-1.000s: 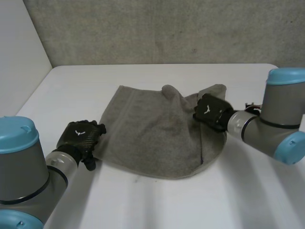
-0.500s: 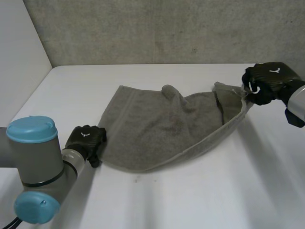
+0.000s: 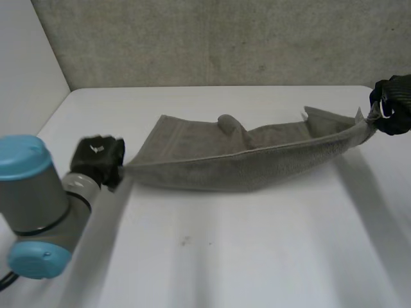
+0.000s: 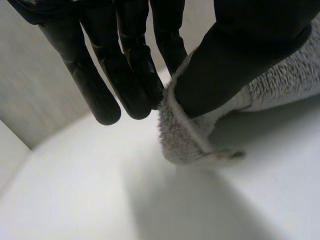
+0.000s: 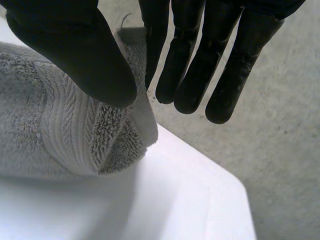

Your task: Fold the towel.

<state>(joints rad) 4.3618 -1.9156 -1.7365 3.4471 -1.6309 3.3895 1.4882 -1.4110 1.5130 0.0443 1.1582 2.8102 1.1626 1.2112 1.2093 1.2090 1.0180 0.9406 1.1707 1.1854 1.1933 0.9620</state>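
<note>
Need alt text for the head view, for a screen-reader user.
A grey towel is stretched into a long band between the robot's two black hands above a white table. The left hand pinches one end near the table's left side. The right hand pinches the other end at the table's right side.
</note>
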